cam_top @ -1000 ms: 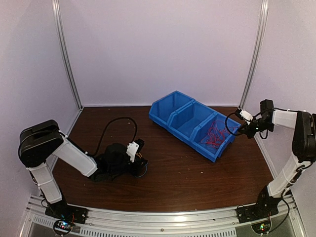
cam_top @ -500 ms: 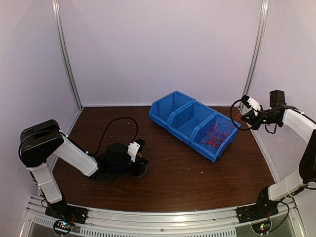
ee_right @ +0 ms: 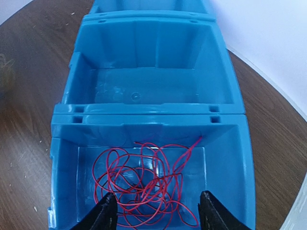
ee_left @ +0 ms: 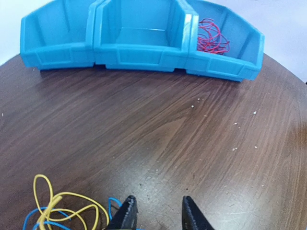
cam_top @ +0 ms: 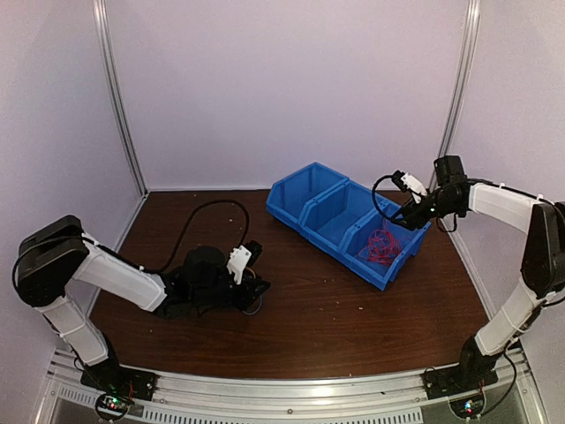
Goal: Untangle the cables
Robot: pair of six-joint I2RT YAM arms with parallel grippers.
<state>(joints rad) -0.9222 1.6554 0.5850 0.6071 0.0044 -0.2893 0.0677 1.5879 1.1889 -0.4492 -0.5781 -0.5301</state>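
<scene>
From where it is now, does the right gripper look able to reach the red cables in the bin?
Probably yes: the right gripper hangs open above the bin, and nothing covers the red cables below it.

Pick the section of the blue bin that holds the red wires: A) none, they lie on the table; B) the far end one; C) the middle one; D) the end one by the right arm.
D: the red wires lie coiled in the end section of the blue bin, just below the right fingers.
</scene>
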